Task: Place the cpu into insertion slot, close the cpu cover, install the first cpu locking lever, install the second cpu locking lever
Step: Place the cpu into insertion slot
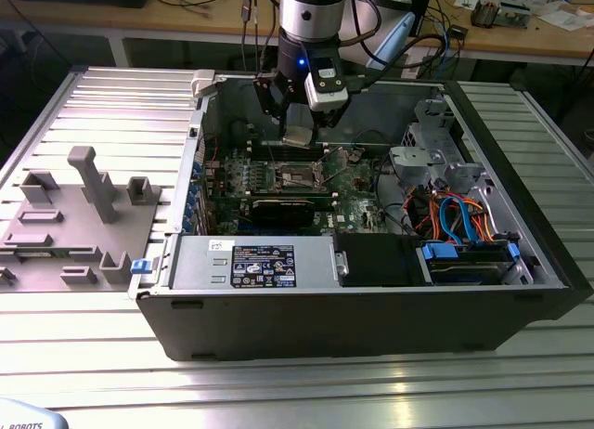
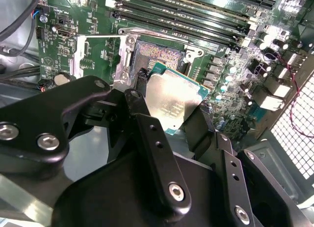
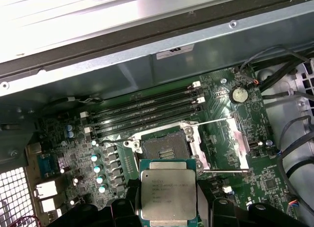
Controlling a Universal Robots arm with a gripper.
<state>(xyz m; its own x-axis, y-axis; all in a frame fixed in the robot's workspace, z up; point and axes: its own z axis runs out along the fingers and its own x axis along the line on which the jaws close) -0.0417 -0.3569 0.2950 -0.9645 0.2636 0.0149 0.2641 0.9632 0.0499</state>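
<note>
The cpu (image 3: 168,197) is a flat square chip with a silvery top, and my gripper (image 3: 169,210) is shut on it by its edges. In the exterior view the gripper (image 1: 299,137) hangs inside the open computer case, a little above the board. The insertion slot (image 3: 164,147) lies bare, its dark centre showing, just beyond the chip's far edge. In the second wrist view the cpu (image 2: 171,101) hovers beside the slot (image 2: 157,55). The cpu cover (image 3: 242,143) is swung open and lies next to the slot, also seen as a silvery frame (image 2: 76,60). Two thin lever rods (image 3: 223,172) stand free along the cover.
Long memory slots (image 3: 147,111) run behind the socket. A black expansion card (image 1: 277,209) and the power supply (image 1: 251,262) lie towards the case front. Cables and a drive cage (image 1: 445,169) fill the exterior view's right. A grey fixture tray (image 1: 74,225) sits outside at the left.
</note>
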